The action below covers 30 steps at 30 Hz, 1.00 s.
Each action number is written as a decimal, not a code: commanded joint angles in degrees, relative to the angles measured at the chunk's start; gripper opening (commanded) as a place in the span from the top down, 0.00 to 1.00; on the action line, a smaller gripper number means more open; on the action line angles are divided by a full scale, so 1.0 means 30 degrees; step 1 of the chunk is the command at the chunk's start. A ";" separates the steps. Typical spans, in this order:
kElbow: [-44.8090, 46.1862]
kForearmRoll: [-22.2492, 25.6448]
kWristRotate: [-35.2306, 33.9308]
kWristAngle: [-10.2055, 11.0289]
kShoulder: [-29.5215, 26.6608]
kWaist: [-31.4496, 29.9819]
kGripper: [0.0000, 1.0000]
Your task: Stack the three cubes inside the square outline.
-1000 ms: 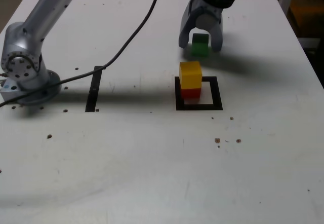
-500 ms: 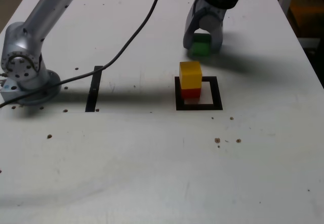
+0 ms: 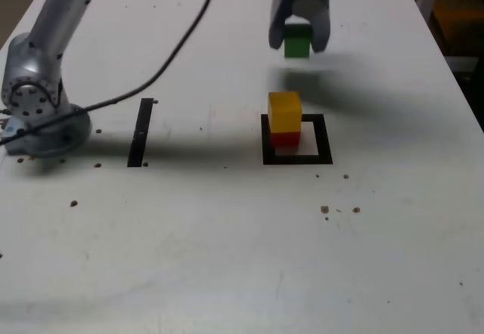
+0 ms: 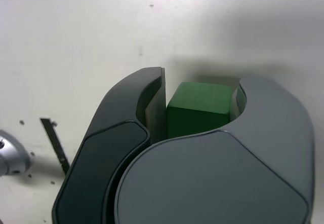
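So the hand (image 3: pixel 299 38) is pinching the green cube (image 3: pixel 297 44) between its two jaws, held up off the worktop (image 3: pixel 227 236) near the far edge, with its shadow on the surface underneath. The yellow cube (image 3: pixel 284 112) sits on top of the red cube (image 3: pixel 285 139) inside the square outline (image 3: pixel 296 157), nearer the camera than the hand. The narrow black strip (image 3: pixel 141 131) lies off toward the exterior view's left.

Arm's upper links and gripper (image 3: pixel 299 35) top cut off by exterior view's upper edge, red cube (image 3: pixel 284 139) mostly covered by yellow cube (image 3: pixel 284 112), green cube (image 4: pixel 200 108) sides hidden between jaws
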 commanded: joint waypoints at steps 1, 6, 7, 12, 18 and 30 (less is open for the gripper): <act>0.0047 0.0351 -0.0228 0.0051 -0.0520 -0.0101 0.74; 0.0053 0.1249 -0.0980 0.0001 -0.1544 -0.0422 0.74; 0.0054 0.1446 -0.1198 -0.0028 -0.1767 -0.0541 0.74; 0.0079 0.2319 -0.2627 -0.0343 -0.2883 -0.1481 0.74; 0.0220 0.2861 -0.4526 -0.0935 -0.3747 -0.2942 0.74; 0.1635 0.2987 -0.7960 -0.1981 -0.4192 -0.5827 0.74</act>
